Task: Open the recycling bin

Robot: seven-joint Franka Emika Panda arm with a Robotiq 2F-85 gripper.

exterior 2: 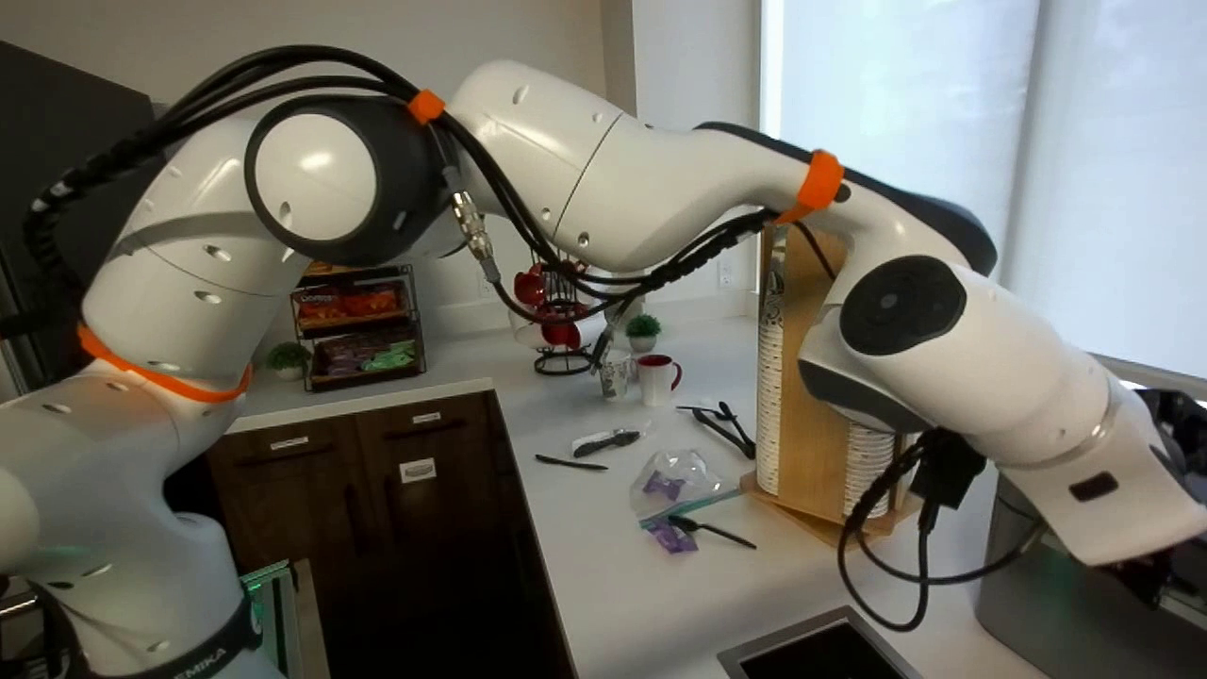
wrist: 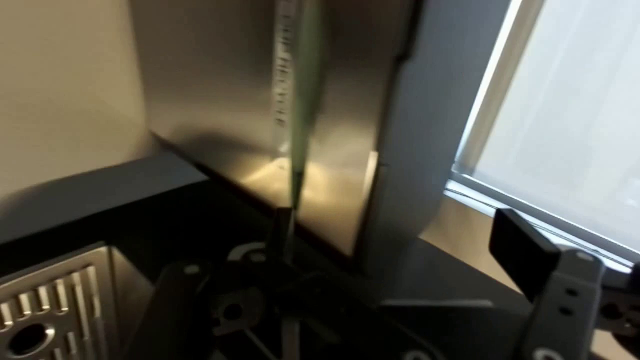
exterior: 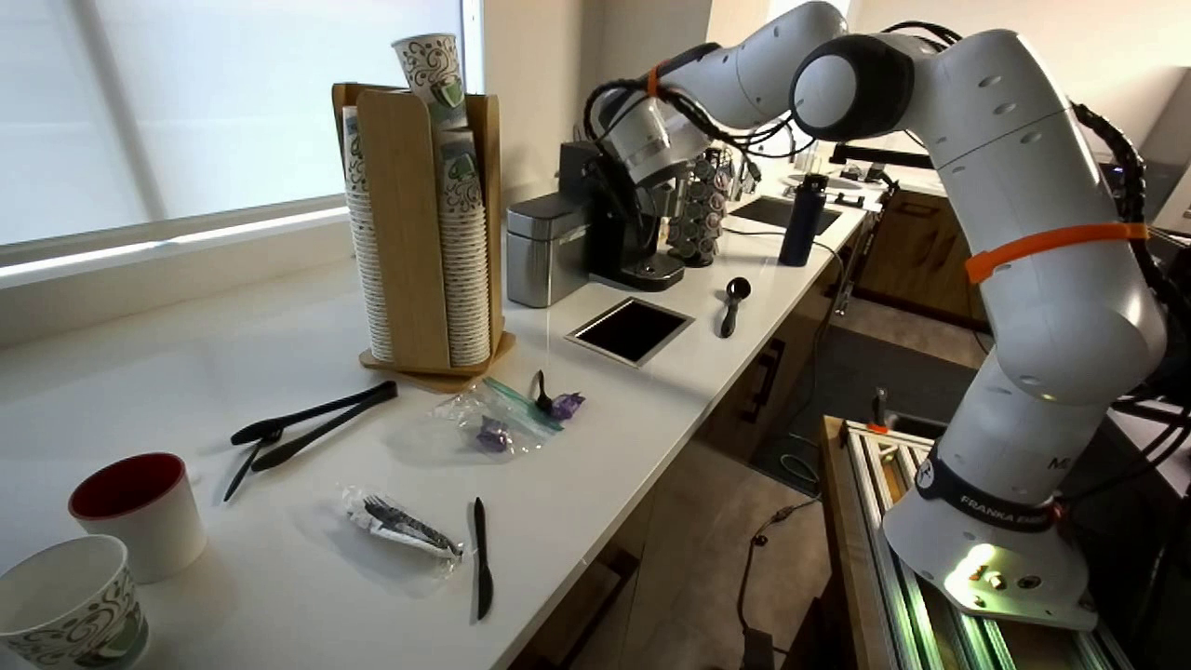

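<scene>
At the near end of the counter [exterior: 279,577], a paper cup [exterior: 74,605] and a white mug [exterior: 153,530] stand upright, well apart from the arm [exterior: 996,233]; we judge them parked, not part of this step. Beyond them lie the tongs [exterior: 326,432], then a wooden rack [exterior: 405,233] keeping its cups [exterior: 463,279] stacked so they can be drawn singly. Past the square hole [exterior: 631,330] in the counter stands the steel bin [exterior: 544,261], which we take for the recycling bin: lid [exterior: 549,207] on, just beside the coffee machine [exterior: 609,251], presumably so that waste has a short trip. In the wrist view the end effector [wrist: 395,225] has its fingers [wrist: 525,252] set wide apart, with nothing seen between them; we read the spread as room to take the lid's edge. Behind them shows a metal face [wrist: 225,100] with a label [wrist: 282,75] too blurred to read, likely the bin's; contact cannot be told. Farther along, a pod rack [exterior: 704,219] and bottle [exterior: 803,223] stand upright, unlikely to hinder the lid.
</scene>
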